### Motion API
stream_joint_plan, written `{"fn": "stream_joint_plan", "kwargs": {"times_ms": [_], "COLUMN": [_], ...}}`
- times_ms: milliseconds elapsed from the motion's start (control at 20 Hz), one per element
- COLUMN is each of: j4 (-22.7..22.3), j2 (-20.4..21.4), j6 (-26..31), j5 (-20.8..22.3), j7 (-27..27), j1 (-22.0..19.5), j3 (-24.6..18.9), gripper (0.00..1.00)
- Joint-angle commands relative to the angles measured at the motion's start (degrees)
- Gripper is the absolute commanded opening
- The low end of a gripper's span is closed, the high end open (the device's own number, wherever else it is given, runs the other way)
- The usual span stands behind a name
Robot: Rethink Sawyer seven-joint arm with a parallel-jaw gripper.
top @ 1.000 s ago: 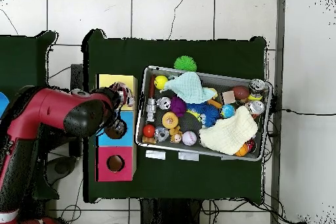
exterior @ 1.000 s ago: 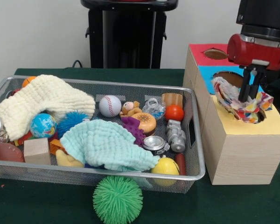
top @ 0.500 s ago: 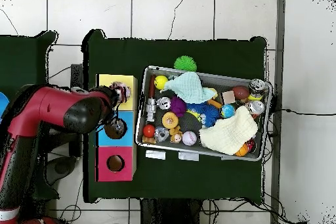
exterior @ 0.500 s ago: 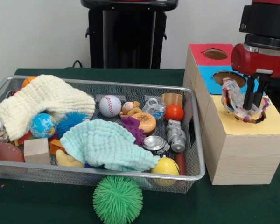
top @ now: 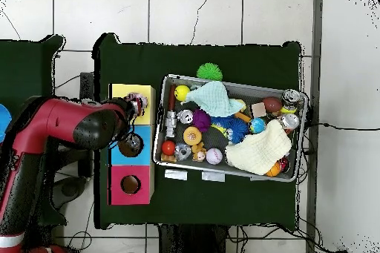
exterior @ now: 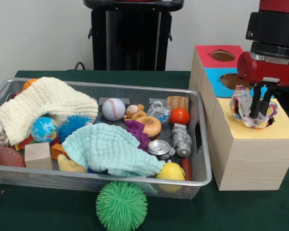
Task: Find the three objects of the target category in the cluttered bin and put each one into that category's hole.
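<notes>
My gripper (exterior: 260,113) stands over the yellow top of the wooden box (exterior: 250,154), its fingers shut on a multicoloured patterned cloth (exterior: 242,107). That cloth is bunched around the fingers at the yellow section's hole and hides the hole. From above, the cloth (top: 137,103) peeks out past the red arm (top: 70,124) on the yellow section (top: 122,94). In the wire bin (exterior: 200,144) lie a cream cloth (exterior: 43,103) and a mint cloth (exterior: 108,147) among the toys.
The box also has a blue section with an open hole (top: 131,145) and a red section with one (top: 130,184). The bin holds a baseball (exterior: 113,109), globe ball (exterior: 44,129), wooden block (exterior: 38,155) and metal parts. A green spiky ball (exterior: 121,206) lies outside, in front of the bin.
The gripper has come down a little onto the yellow section. The patterned cloth, spread wide before, is now gathered into a tighter bunch at the hole.
</notes>
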State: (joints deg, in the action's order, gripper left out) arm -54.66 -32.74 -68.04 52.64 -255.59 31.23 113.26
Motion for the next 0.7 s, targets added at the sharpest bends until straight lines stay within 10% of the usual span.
{"fn": "stream_joint_plan", "kwargs": {"times_ms": [50, 700], "j4": [4.8, 4.5], "j2": [-3.1, -3.4], "j6": [1.1, 3.0], "j5": [-4.3, -4.3], "j7": [-20.5, -20.3], "j1": [-1.9, -1.9], "j3": [-1.5, -1.3], "gripper": [0.00, 0.00]}}
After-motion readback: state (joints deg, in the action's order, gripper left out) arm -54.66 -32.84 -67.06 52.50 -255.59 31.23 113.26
